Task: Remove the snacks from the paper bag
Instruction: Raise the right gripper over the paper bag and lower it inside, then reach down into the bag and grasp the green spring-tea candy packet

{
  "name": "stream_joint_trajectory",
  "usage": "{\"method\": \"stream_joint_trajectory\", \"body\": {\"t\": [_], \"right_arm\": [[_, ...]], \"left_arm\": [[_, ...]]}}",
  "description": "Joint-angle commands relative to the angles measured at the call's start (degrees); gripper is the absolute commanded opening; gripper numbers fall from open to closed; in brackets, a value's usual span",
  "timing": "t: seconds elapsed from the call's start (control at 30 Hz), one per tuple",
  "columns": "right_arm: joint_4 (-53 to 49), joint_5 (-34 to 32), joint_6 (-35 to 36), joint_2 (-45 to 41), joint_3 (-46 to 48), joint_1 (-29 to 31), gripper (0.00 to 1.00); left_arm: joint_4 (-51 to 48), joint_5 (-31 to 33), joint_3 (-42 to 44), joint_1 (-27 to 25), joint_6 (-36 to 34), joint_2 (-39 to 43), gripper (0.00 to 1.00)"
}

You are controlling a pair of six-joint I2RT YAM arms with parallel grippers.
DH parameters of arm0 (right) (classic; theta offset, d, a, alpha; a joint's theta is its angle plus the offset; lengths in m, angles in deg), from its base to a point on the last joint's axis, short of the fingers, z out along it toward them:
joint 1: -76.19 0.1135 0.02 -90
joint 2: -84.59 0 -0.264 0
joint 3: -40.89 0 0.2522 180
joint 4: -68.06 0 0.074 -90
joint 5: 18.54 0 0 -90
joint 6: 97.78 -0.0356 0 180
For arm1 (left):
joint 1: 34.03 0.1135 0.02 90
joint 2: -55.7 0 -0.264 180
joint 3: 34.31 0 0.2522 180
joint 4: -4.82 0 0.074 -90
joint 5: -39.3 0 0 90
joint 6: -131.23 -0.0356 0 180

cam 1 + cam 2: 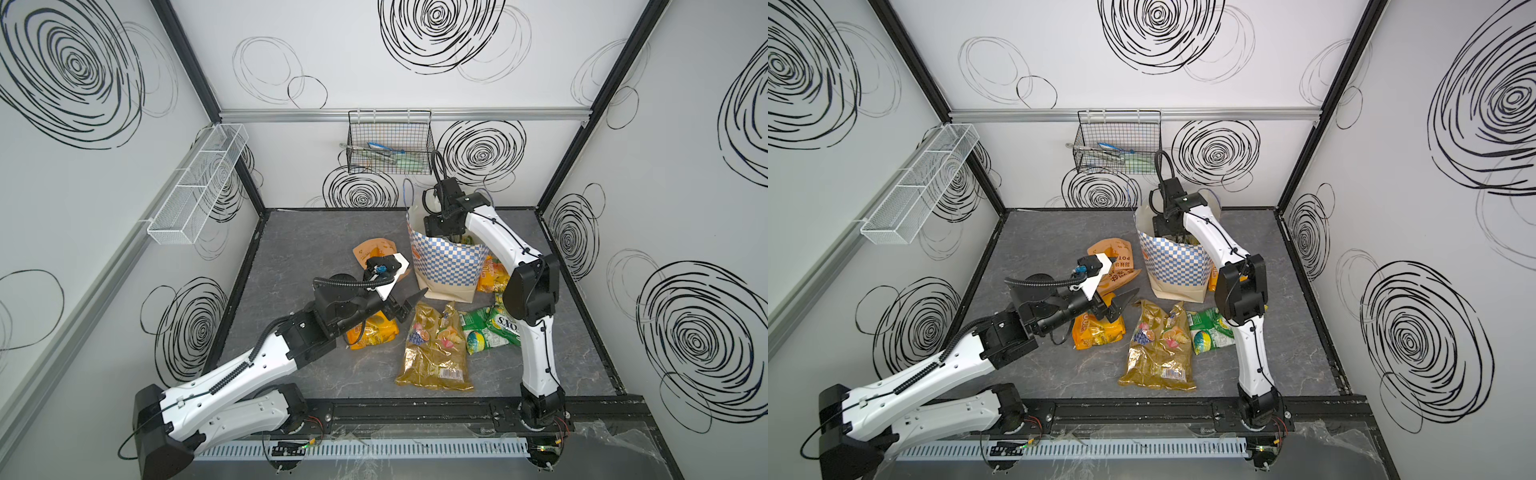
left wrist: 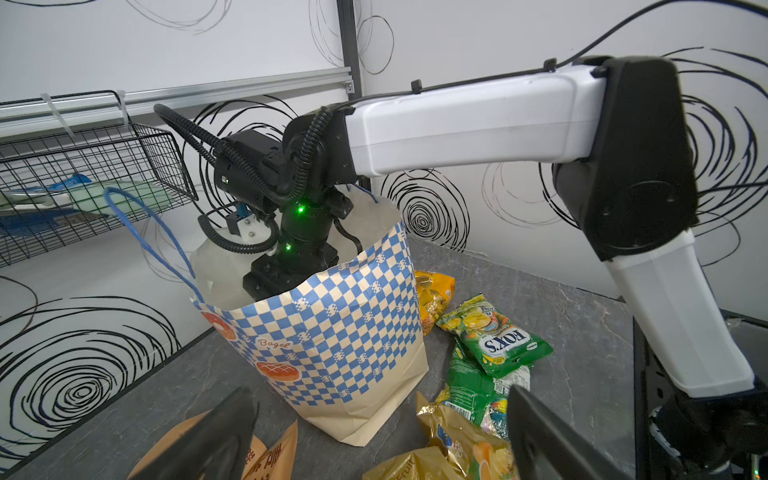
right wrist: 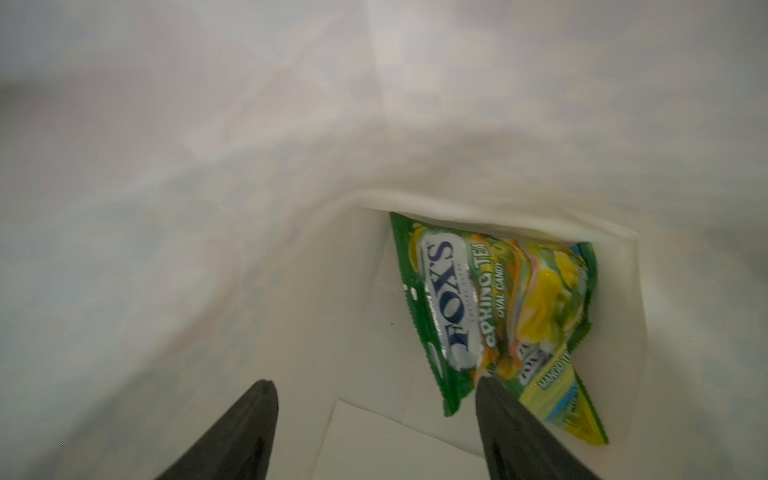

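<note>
Upright paper bag [image 1: 446, 266] stands right of centre on the desk [image 1: 316, 245]. The right hand [image 3: 374, 382] is deep inside it, spread wide and empty, above a green Fox's candy bag [image 3: 490, 307] at lower right. Closing may pinch the paper wall or topple the bag.

Grey marbled tabletop [image 1: 291, 249]; paper bag [image 1: 446, 266] upright; snack packets [image 1: 436, 353] scattered beside it.

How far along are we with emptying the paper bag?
Done: a gold packet, an orange packet, green Fox's bags and a tan potato bag lie on the table outside the paper bag. In hand: the right end effector is down inside the bag, jaws open, nothing gripped. Left: at least one Fox's packet on the bag's floor.
</note>
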Motion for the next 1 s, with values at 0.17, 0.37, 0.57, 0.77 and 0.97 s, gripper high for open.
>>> {"method": "stream_joint_trajectory", "body": {"t": [0.17,0.37,0.57,0.77,0.97], "right_arm": [[-4.9,2.4,-0.3,-0.8,8.8,-2.5,0.82],[-7.0,2.8,1.1,2.7,13.4,-0.5,0.82],[-5.1,5.2,1.0,4.5,17.7,0.8,0.80],[-7.0,4.5,1.8,5.8,17.6,1.7,0.76],[-10.4,7.6,3.0,1.4,13.3,3.2,0.56]], "left_arm": [[2.3,-0.9,-1.8,0.5,0.7,0.8,0.96],[2.4,-1.2,-1.8,0.7,0.8,0.7,0.96],[2.6,-1.3,-1.7,0.9,1.0,0.7,0.96],[2.6,-1.8,-1.7,1.1,1.2,0.4,0.96],[2.6,-1.9,-1.7,1.4,1.3,0.2,0.96]]}}
